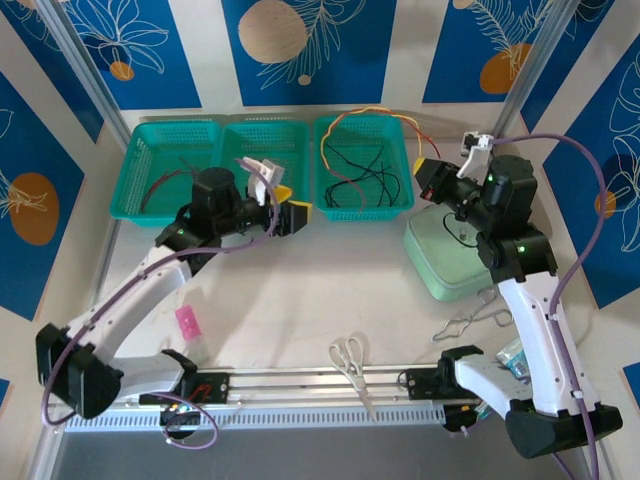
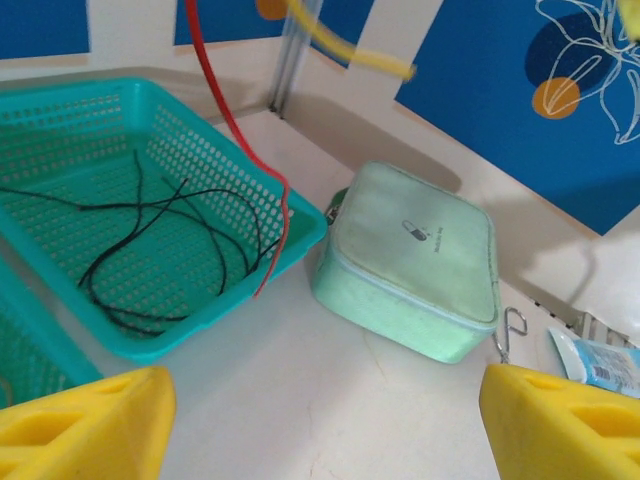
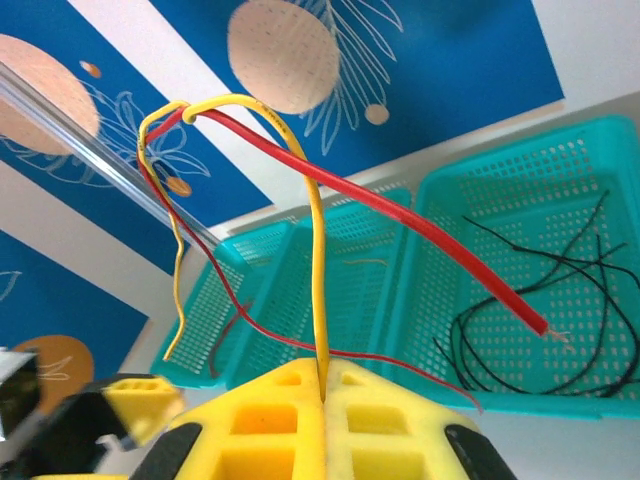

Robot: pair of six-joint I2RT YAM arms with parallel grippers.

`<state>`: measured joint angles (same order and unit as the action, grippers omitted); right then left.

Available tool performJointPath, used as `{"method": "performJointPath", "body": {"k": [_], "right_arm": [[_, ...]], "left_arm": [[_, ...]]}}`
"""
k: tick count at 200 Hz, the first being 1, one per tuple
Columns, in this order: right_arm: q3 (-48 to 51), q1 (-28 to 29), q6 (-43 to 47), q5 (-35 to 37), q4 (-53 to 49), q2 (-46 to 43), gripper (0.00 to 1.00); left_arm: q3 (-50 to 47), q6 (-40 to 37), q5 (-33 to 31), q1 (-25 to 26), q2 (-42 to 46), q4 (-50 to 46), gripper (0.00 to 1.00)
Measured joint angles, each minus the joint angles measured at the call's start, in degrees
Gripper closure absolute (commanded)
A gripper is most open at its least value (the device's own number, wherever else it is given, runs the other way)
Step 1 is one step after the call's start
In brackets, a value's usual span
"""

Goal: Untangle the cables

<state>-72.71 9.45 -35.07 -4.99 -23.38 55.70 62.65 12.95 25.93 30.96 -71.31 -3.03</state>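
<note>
Grip: right claw [image 3: 322,395] pinches the thin yellow-tan wire [image 3: 316,290], which rises straight above it; left claw [image 2: 320,420] gapes wide, empty.
Tangle: thin yellow-tan wire and red wire [image 3: 420,235] cross atop an arch above the right claw.
Axis: the arch runs from right claw toward left claw, over the teal mesh plastic basket [image 1: 365,213] holding thin black wires [image 2: 150,230].
Nearer: the red wire's hanging end lies ahead of the left claw.
Room: open air above; basket rim below.

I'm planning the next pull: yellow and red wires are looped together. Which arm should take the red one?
Left, probably. The right gripper is shut on the yellow cable, so it is occupied. The left gripper is open, and the red cable hangs ahead of it over the basket rim.
</note>
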Motion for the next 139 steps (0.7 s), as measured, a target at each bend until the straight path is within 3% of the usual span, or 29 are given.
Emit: {"method": "performJointPath", "body": {"k": [18,73,99,139], "right_arm": [[-1.27,-0.94,-1.09,-1.99,0.17,0.0,1.0],[-3.21,-2.38,-4.02,-6.67,0.26,0.09,1.0],[-3.85,-2.43,-4.63,-8.0,0.35,0.13,1.0],[-4.07,-2.47,-5.53,-9.05,0.66,0.15,1.0]], "left_arm": [[-0.04,0.17,2.64,-0.11,-3.34,5.11,0.32],[0.26,3.19,9.22,-0.13,-11.61,20.55,0.33],[1.53,4.83,9.64,-0.15,-13.35,25.62,0.42],[3.39,6.14,9.2,-0.33,-14.23,31.41,0.44]]}}
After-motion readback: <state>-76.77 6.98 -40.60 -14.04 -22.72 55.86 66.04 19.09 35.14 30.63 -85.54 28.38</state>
